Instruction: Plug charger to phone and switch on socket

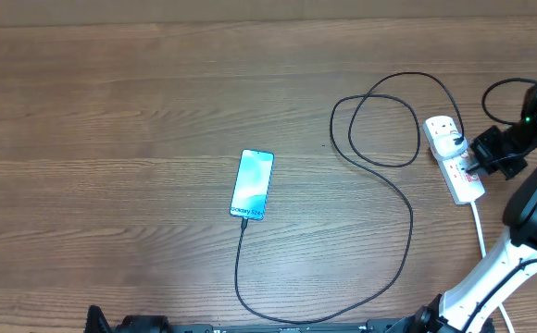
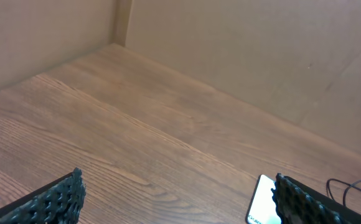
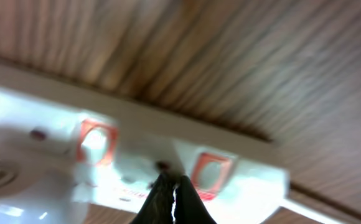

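Both fingers of the right gripper (image 3: pixel 173 186) are pinched together on the white elongated plastic power strip (image 1: pixel 458 176) at the right of the brown wooden table (image 1: pixel 111 111), beside a red-framed switch (image 3: pixel 208 172); pressing squarely on it seems best. The left gripper (image 2: pixel 180 205) sits spread apart.

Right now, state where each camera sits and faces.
Overhead: above the table, looking straight down on phone, charger, socket; right gripper at right edge.
Left wrist: raised, facing across the wood to a wall; left gripper open at bottom corners.
Right wrist: close above the socket; right gripper shut at bottom.
Shared: overhead and left wrist both show the phone.
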You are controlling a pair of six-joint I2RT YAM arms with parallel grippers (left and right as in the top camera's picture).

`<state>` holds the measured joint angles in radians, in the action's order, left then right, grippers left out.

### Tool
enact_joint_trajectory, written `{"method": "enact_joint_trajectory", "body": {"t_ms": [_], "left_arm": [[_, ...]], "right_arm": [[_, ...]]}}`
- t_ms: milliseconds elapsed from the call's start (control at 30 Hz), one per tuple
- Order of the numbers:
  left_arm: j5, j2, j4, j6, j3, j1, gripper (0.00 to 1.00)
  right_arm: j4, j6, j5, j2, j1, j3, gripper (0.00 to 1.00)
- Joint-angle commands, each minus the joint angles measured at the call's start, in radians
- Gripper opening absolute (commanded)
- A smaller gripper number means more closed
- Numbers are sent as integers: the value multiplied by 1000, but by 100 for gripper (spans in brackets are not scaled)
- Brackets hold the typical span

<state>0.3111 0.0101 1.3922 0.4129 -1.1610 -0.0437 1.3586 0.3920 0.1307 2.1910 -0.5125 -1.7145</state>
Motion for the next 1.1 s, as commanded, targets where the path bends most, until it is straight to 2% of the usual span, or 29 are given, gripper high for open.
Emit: {"method": "enact_joint_trajectory", "body": {"t_ms": [0,467,1067], "left_arm": [[11,-5,-1,6,-1,5,100],[11,-5,-1,6,-1,5,99],[11,-5,-1,6,-1,5,99]], "right_arm": [[39,2,-32,10,-13,-86,4],[108,-9,6,2,26,-150,4],[-15,-7,28,16,63,-127,4]]}}
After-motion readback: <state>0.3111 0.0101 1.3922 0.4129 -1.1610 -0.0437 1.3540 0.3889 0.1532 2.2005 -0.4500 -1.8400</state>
